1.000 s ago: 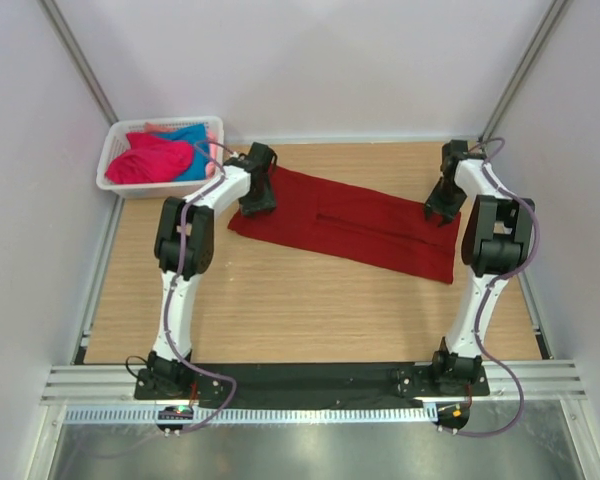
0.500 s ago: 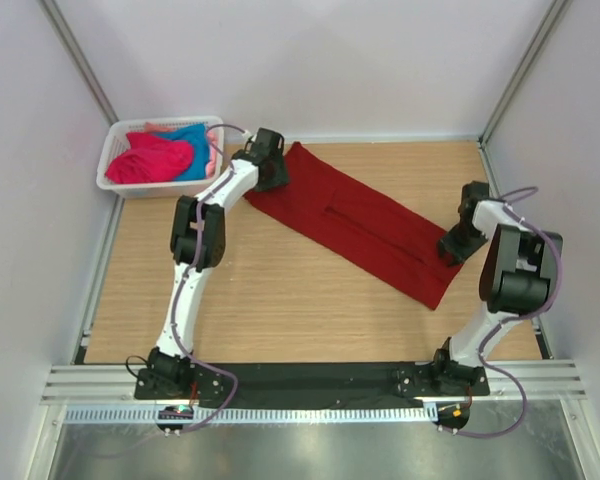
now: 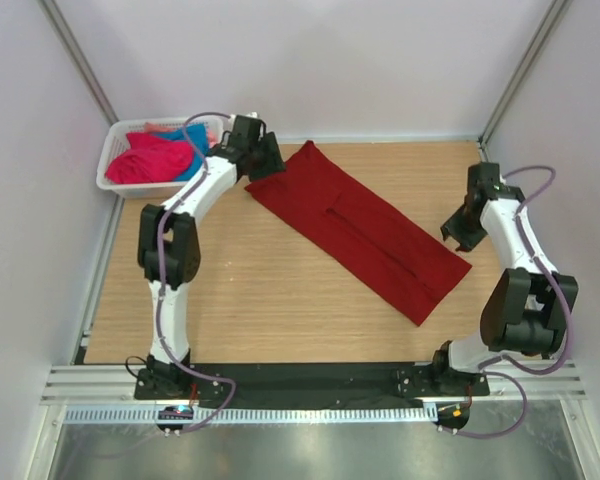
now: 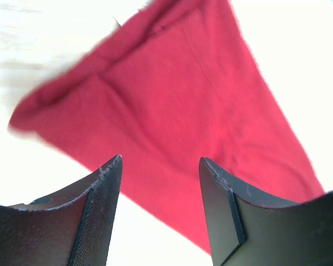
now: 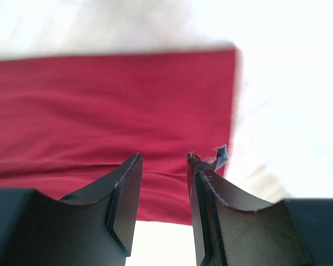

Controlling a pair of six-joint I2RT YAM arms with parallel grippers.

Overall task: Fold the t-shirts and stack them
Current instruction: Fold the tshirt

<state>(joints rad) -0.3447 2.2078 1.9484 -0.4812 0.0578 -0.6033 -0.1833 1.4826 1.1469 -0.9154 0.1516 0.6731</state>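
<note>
A dark red t-shirt (image 3: 370,235), folded into a long strip, lies diagonally on the wooden table from far left to near right. My left gripper (image 3: 271,170) is open and empty at the strip's far left end. In the left wrist view its jaws (image 4: 161,160) stand apart over the red cloth (image 4: 172,105). My right gripper (image 3: 456,236) is open and empty just right of the strip's near right end. In the right wrist view its jaws (image 5: 164,156) stand apart above the cloth's edge (image 5: 111,111). A bright pink shirt (image 3: 145,160) and a turquoise blue shirt (image 3: 193,140) lie in the basket.
The white lattice basket (image 3: 108,172) stands at the far left corner of the table (image 3: 260,300). White walls with metal posts close in the back and both sides. A black base strip and a metal rail run along the near edge.
The red shirt has swung from nearly level to a steep diagonal. My left gripper has moved farther back, and my right gripper has moved nearer and to the right. Both now stand open off the cloth.
</note>
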